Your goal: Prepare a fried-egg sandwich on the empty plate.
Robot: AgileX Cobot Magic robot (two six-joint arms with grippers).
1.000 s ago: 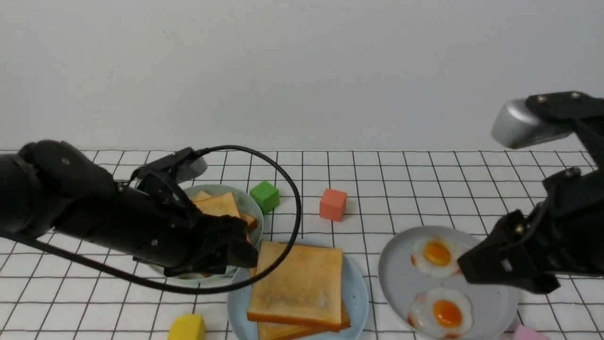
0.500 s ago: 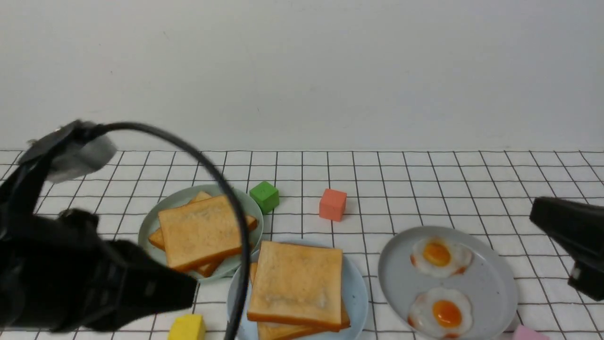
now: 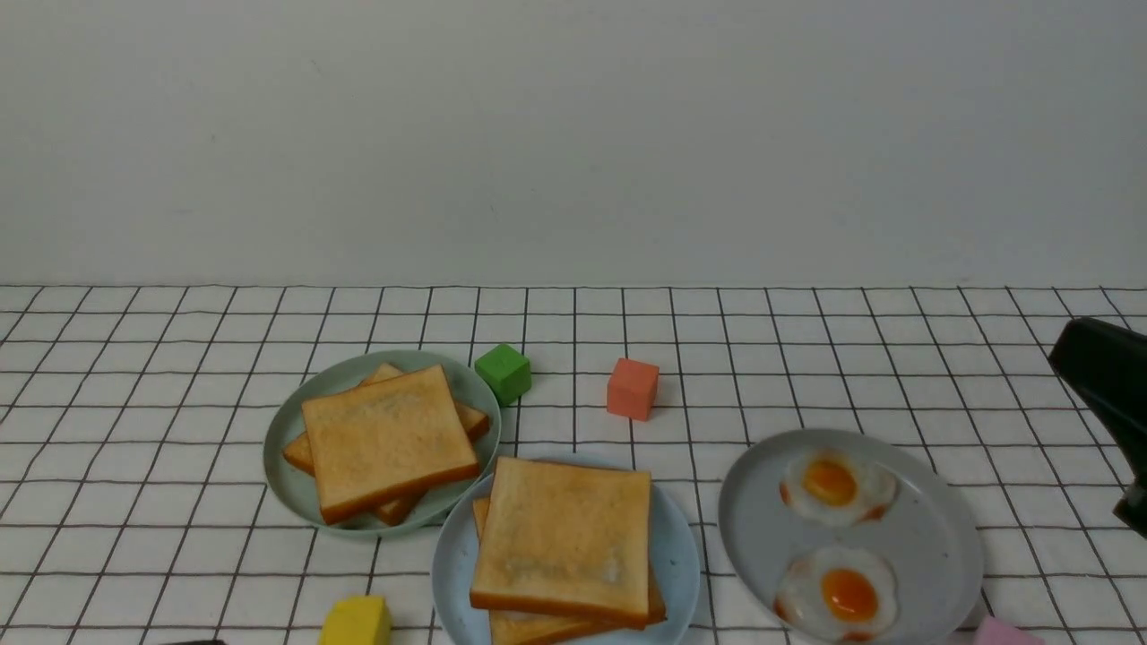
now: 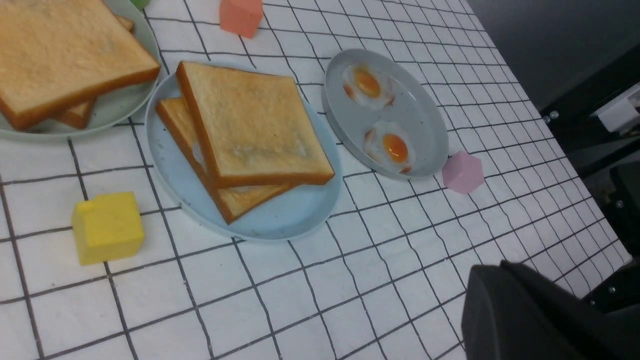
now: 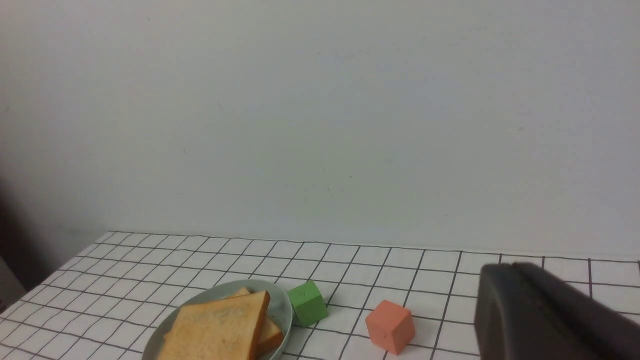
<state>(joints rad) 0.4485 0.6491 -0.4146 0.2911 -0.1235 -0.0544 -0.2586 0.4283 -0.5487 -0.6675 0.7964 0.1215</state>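
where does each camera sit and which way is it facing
Front view: between the arms, facing forward over the table to the wall; the right arm shows at the edge.
Left wrist view: above, looking down on the fried-egg sandwich and egg plate; left pincer corner shows.
Right wrist view: low, facing the wall; right pincer shows.
All three share the green plate's toast.

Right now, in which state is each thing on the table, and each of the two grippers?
fried-egg sandwich: assembled on the plate, top slice askew, egg white showing between slices.
toast stack: resting on the pale green plate.
far egg, near egg: loose, flat on the grey plate.
left gripper: shut, empty.
right gripper: shut, empty.
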